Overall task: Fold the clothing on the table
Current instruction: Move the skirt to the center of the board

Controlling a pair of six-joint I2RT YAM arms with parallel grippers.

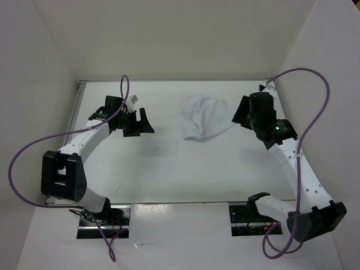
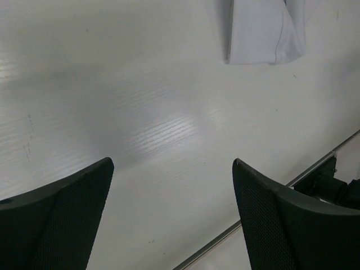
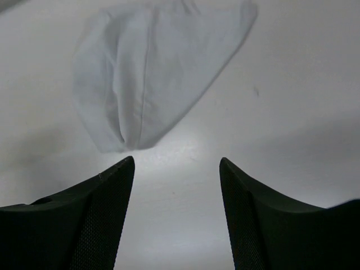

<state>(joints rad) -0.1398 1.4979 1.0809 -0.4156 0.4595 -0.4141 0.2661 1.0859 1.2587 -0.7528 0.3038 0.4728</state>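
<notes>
Lying between the left tool [image 1: 140, 125] and right tool [image 1: 241, 115], thin wrinkled clothing [image 1: 202, 118] is resting on the smooth tabletop [image 1: 169, 169]; both jaw pairs are standing apart.

Crumpled clothing [image 1: 203, 117] on table [image 1: 169, 169], between left tool [image 1: 139, 121], right tool [image 1: 238, 115].

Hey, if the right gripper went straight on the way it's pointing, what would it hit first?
Probably the clothing, lying just ahead of its open fingers. The right gripper tilts downward, though, so it might touch bare table first; depth is unclear.
</notes>
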